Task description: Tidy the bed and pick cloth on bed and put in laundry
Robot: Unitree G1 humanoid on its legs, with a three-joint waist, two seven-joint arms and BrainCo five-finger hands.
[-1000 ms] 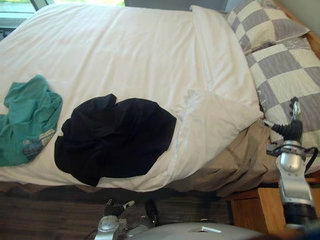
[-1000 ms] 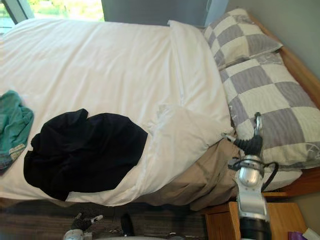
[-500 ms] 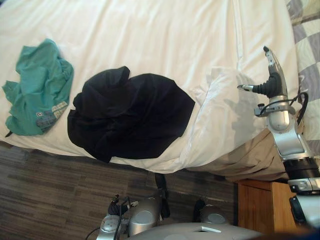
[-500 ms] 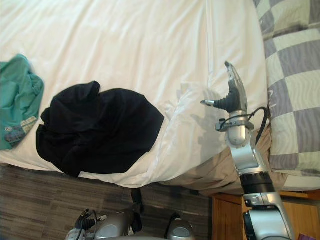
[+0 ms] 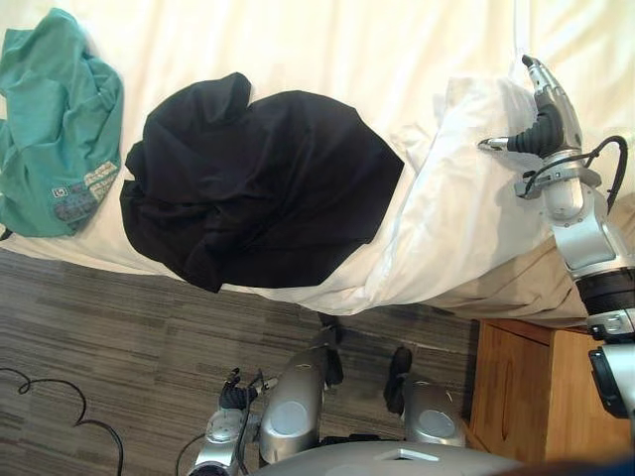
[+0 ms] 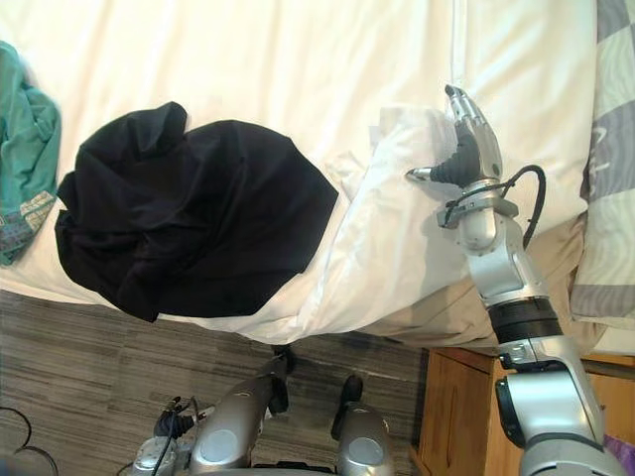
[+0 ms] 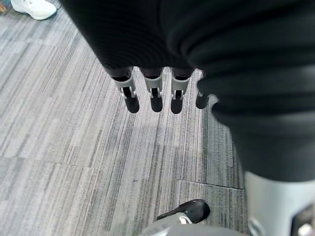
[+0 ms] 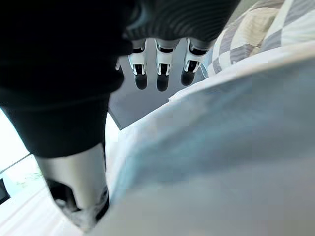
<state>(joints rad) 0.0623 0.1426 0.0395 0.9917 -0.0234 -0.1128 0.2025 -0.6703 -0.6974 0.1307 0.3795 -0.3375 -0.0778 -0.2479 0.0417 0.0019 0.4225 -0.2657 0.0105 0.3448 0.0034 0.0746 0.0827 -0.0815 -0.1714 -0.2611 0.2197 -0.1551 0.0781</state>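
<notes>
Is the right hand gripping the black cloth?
No, the right hand is open with straight fingers by the turned-back white duvet, and the black cloth lies apart from it.

The left edge cuts your green cloth (image 5: 60, 119), the right edge the checked pillow (image 6: 615, 149), and a corner of the left wrist view clips a white shoe (image 7: 32, 7). Whether the right hand (image 5: 544, 129) touches the duvet (image 5: 446, 218), you cannot tell.

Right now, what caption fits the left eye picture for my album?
Open right hand hovers over the rumpled white duvet, with a black cloth and a green cloth lying on it.
</notes>
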